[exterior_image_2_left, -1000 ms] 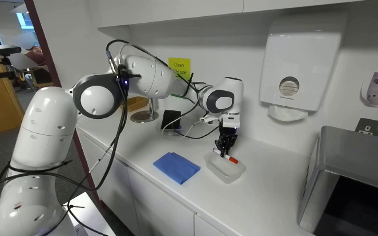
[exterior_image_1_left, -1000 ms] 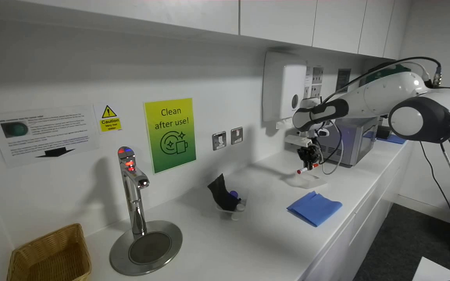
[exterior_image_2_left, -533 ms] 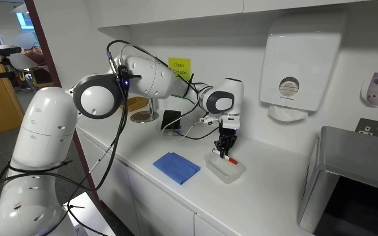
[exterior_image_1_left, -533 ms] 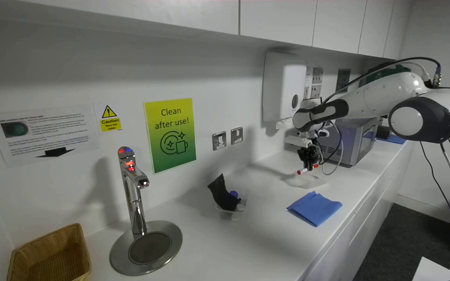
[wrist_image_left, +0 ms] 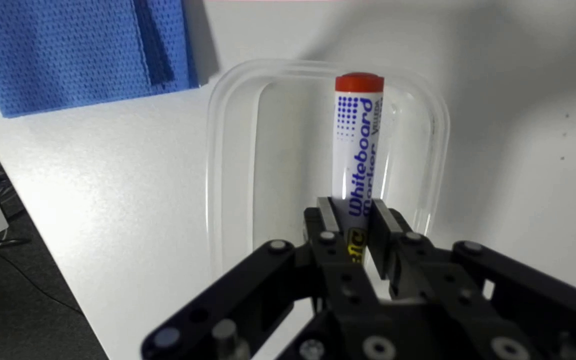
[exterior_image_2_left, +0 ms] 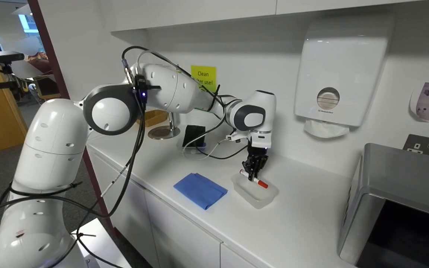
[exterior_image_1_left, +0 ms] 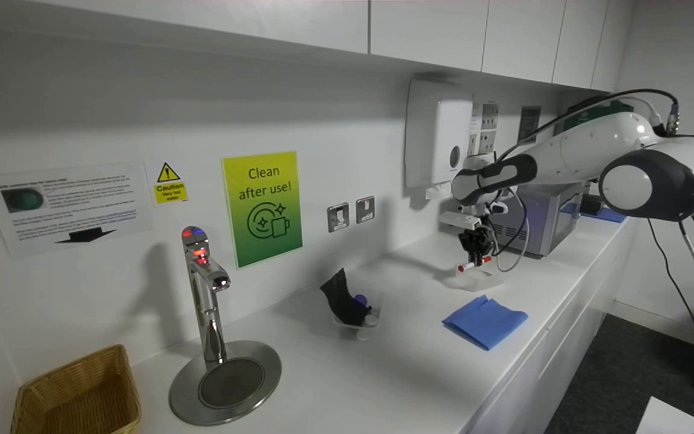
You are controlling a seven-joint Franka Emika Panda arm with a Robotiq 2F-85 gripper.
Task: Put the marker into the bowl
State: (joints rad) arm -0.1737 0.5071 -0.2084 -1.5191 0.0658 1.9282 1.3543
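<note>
The marker [wrist_image_left: 359, 145] has a white body and red ends. My gripper [wrist_image_left: 353, 206] is shut on its middle, one finger on each side, and holds it across the opening of the bowl. The bowl [wrist_image_left: 280, 175] is a shallow translucent white dish, rectangular with rounded corners. In both exterior views the marker [exterior_image_2_left: 262, 183] [exterior_image_1_left: 466, 267] is tilted slightly, over the far part of the bowl [exterior_image_2_left: 258, 201] [exterior_image_1_left: 484, 283]. The gripper [exterior_image_2_left: 252, 178] points down. Whether the marker touches the bowl's rim or floor I cannot tell. The marker's capped end is hidden behind the gripper in the wrist view.
A folded blue cloth [exterior_image_2_left: 200, 190] lies beside the bowl towards the counter's front edge. A microwave [exterior_image_2_left: 397, 167] stands on the other side. A paper towel dispenser [exterior_image_2_left: 343, 70] hangs on the wall behind. A clear container with a black object [exterior_image_1_left: 347, 301] stands farther along the counter.
The gripper, with the marker in it, has moved down a little towards the bowl and slightly left in an exterior view. The bowl and cloth have not moved.
</note>
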